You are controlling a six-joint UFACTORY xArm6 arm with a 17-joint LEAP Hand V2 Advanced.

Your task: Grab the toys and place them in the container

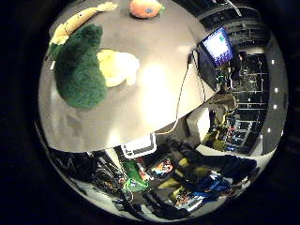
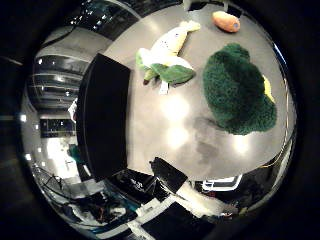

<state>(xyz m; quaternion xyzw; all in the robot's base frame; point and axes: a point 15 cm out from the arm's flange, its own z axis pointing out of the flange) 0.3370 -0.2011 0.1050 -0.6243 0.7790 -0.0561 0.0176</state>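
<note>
Fuzzy green broccoli plush [image 2: 237, 90] on grey table [image 2: 170, 130], corn plush [image 2: 167, 50] beside black container [image 2: 102, 115] (fingers unseen, state unclear)

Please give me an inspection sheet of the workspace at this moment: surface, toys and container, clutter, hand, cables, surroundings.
Surface: grey table, glossy with light reflections.
Job's things: green plush toy with a pale yellow stalk; corn toy with green leaves beside it; orange toy further off; black container near the table's edge.
Clutter: monitor at the table's edge.
Hand: nothing seen.
Cables: left out.
Surroundings: crowded room with equipment beyond the table.
</note>
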